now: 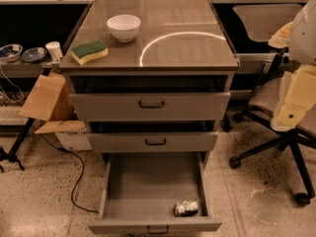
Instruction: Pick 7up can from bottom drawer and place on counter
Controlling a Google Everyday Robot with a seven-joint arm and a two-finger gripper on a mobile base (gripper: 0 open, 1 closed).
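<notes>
One can [186, 208] in front-right corner of pulled-out drawer [148, 181], hence open to reach from above; surface [197, 51] room right of bowl [123, 27]; right gripper at right edge of frame, open.

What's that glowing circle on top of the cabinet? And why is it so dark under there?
Camera view: the bright ring is glare, probably a round light mirrored in the glossy counter. Camera view: the counter overhangs the pulled-out top drawer, so its inside lies in shadow. Camera view: the bottom drawer is evenly lit, with the 7up can inside it. The right gripper is in view at the right edge.
</notes>
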